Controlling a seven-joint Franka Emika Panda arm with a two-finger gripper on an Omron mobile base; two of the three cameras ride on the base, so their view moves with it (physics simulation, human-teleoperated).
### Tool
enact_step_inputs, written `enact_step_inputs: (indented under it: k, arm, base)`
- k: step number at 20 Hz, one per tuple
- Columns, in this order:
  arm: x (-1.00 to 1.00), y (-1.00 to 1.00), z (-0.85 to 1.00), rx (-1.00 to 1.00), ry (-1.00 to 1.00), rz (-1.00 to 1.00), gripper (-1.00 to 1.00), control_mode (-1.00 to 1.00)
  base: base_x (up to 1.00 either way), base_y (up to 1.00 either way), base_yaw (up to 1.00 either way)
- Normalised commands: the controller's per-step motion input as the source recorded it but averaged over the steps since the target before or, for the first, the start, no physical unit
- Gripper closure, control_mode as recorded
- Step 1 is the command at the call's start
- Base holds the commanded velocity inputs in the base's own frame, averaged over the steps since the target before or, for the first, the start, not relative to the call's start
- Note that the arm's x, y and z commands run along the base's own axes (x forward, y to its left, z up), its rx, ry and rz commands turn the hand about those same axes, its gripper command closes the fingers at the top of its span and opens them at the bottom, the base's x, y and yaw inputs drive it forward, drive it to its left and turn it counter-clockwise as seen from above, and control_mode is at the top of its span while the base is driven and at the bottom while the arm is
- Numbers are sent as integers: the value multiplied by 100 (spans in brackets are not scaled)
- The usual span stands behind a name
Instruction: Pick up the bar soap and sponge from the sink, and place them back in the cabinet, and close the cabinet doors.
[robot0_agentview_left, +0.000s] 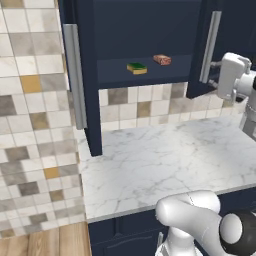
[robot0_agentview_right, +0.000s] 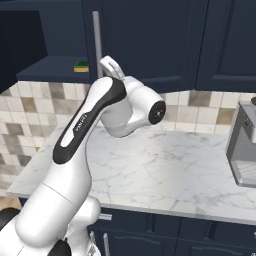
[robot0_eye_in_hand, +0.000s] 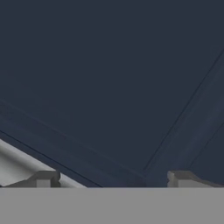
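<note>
Marble surface (robot0_agentview_left: 150, 160) fills the lower middle of the left base view. Hand (robot0_eye_in_hand: 113, 178) is released, fingertips wide apart, grasping nothing, close against a navy cabinet door (robot0_eye_in_hand: 109, 78). Farther back, upper centre, sponge (robot0_agentview_left: 136, 68) and bar soap (robot0_agentview_left: 162, 59) lie apart on the cabinet (robot0_agentview_left: 145, 30) shelf, both doors open.

Cabinet (robot0_agentview_left: 145, 30) and cabinet doors (robot0_agentview_left: 87, 75) seen in dark navy w/ silver bar handles (robot0_agentview_left: 75, 75). Sponge (robot0_agentview_left: 136, 68) coloured green w/ yellow edge; bar soap (robot0_agentview_left: 162, 59) orange-red w/ whitish patch. Counter (robot0_agentview_left: 160, 160) patterned white marble, grey-veined. Backsplash tiles (robot0_agentview_left: 35, 125) checkered beige, grey, white, some ochre.
</note>
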Motion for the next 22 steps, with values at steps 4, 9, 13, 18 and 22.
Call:
enact_step_inputs:
  k: [4, 9, 13, 18, 22]
  arm:
    - [35, 32, 0, -1, -4, -4, -100, -100]
    - [33, 22, 0, 0, -4, -1, -100, -100]
    - [32, 23, 0, 0, -2, 0, -100, -100]
    - [28, 24, 0, 0, 0, -1, -100, -100]
    - [31, 25, 0, 0, 0, 0, -100, -100]
  base:
    - [0, 0, 0]
    - [0, 0, 0]
    - [0, 0, 0]
    - [0, 0, 0]
    - [0, 0, 0]
